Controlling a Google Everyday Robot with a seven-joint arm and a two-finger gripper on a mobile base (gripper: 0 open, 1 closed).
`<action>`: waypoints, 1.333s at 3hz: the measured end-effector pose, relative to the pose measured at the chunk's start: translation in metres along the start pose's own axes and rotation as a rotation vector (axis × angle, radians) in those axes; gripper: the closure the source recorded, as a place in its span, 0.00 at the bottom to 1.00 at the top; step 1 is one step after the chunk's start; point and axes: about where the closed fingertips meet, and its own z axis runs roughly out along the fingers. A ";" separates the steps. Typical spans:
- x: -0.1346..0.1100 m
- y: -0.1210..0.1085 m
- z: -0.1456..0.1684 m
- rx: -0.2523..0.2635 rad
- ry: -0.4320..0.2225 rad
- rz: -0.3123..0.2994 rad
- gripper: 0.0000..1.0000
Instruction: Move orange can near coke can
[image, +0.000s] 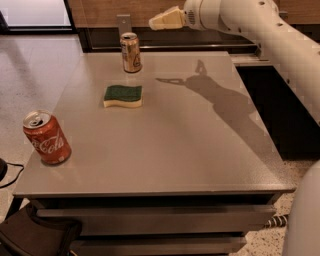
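Observation:
The orange can (131, 52) stands upright at the far edge of the grey table (200, 150), left of centre. The coke can (46, 137) stands at the table's near left corner. My gripper (156, 22) hangs in the air above the table's far edge, to the right of the orange can and higher than its top, pointing left toward it. It holds nothing and does not touch the can.
A green and yellow sponge (123, 95) lies between the two cans, nearer the orange can. My white arm (270, 35) reaches in from the right. A dark counter runs behind the table. A black bag (35, 235) sits on the floor at lower left.

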 end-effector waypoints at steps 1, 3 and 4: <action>0.021 0.016 0.041 -0.027 0.002 0.080 0.00; 0.056 0.058 0.072 -0.125 -0.041 0.185 0.00; 0.067 0.081 0.086 -0.217 -0.090 0.224 0.00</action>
